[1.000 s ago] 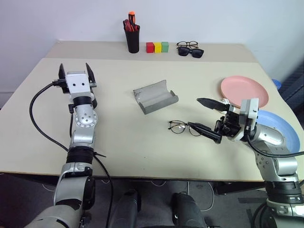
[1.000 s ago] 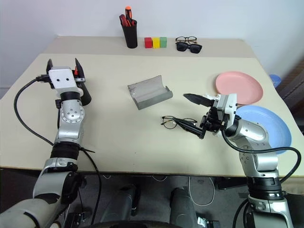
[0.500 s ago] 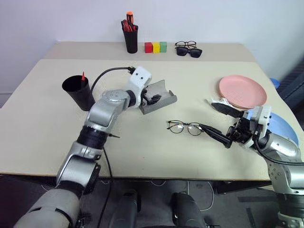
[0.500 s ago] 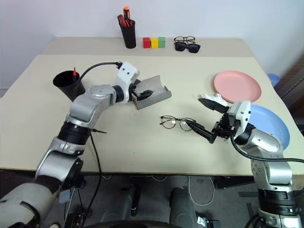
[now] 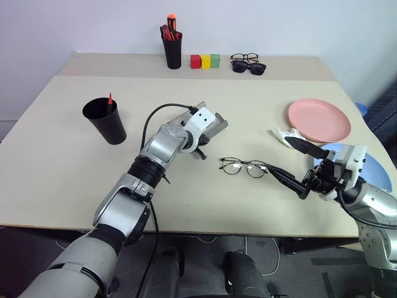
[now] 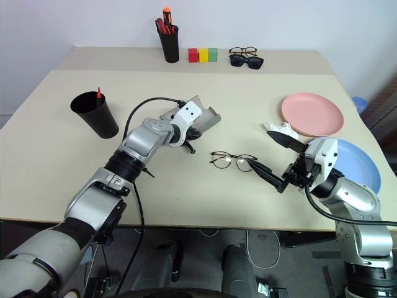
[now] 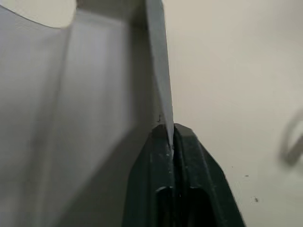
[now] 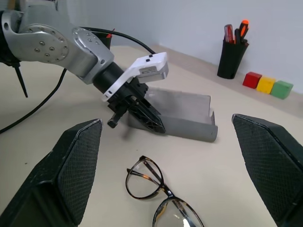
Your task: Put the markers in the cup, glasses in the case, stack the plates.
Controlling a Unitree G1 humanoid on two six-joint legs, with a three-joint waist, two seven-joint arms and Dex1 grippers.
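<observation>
Mid-table, left pincer (image 5: 200,140) pinches the case (image 5: 211,121) wall; right pincer (image 5: 296,162) spread; seemingly no legible labels.

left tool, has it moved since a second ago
Yes. The left tool has swung from the table's left side, where the black cup stands, inward to the grey case, and is now shut on the case's edge.

pen holder (image 5: 173,53): sat at the back with red and orange pens
blocks (image 5: 205,61): red, yellow, green, side by side
sunglasses (image 5: 250,67): just beside another black-framed pair
</observation>
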